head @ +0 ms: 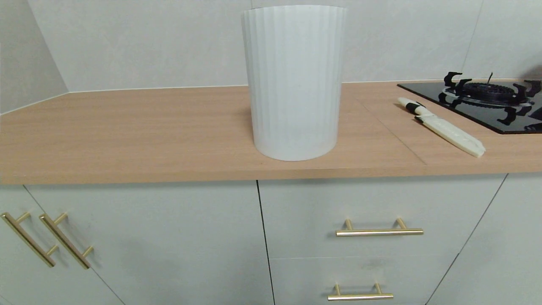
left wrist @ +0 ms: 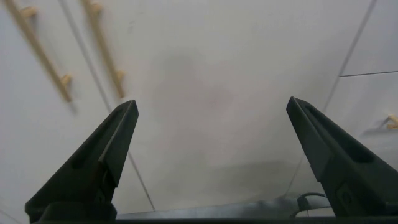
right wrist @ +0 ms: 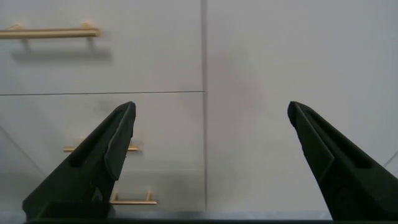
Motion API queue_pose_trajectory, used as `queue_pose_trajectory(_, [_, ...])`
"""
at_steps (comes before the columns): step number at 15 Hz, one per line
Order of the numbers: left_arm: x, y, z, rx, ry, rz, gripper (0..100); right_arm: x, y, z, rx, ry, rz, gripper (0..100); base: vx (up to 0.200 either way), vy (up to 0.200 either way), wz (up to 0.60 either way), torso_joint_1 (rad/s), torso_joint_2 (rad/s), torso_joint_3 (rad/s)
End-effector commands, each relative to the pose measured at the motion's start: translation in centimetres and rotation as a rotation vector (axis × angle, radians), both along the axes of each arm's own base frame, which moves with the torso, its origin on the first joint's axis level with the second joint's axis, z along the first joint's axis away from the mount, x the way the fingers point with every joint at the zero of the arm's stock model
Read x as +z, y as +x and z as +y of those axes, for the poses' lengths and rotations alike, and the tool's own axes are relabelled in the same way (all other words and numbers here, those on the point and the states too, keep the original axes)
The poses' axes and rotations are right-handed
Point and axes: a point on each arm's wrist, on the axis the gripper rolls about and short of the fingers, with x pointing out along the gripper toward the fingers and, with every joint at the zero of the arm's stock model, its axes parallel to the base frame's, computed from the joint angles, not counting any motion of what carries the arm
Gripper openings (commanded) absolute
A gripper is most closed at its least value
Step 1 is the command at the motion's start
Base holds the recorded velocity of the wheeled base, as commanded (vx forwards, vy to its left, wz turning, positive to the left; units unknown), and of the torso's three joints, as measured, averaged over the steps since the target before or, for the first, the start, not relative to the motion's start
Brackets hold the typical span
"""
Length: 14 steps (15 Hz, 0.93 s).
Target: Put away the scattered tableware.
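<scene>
A single white knife [head: 440, 126] with a black band on its handle lies flat on the right part of the wooden tabletop [head: 127, 131]. Its handle points toward the back wall and its blade toward the front right. It lies just beside the front-left edge of the black hob [head: 474, 111], apart from it, with a little bare wood before the tabletop's front edge. One tall white ribbed container [head: 294, 84] stands upright near the middle, close to the front edge and well apart from the knife, with a bare strip of wood and a seam between them. Left of the container the wood runs open to the corner of the walls.

The container's inside cannot be seen. The hob and its one burner grate [head: 491, 94] are cut off at the right.

Below the tabletop are pale cupboard fronts with four brass handles: two slanted ones [head: 46, 239] on the left and two level ones [head: 379, 231] on the drawers.

The left pincer [left wrist: 210, 104] is spread wide and holds nothing, facing a cupboard front. The right pincer [right wrist: 210, 106] is likewise wide apart and empty, facing the drawers, and one handle there is partly hidden by a finger.
</scene>
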Motion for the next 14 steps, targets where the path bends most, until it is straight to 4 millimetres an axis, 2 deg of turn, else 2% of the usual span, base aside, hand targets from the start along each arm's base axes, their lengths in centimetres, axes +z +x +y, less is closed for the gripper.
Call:
queue_pose_trajectory(1, [-0.01,0.00,0.00,0.000,-0.001,0.001,100,0.00,0.01,0.00,0.000,-0.001,0.001,100,0.000,0.000,0.00,0.000,0.00,0.000])
queue_pose_trajectory(14, [-0.01,0.00,0.00,0.000,-0.001,0.001,100,0.00,0.01,0.00,0.000,-0.005,0.001,100,0.000,0.000,0.00,0.000,0.00,0.000])
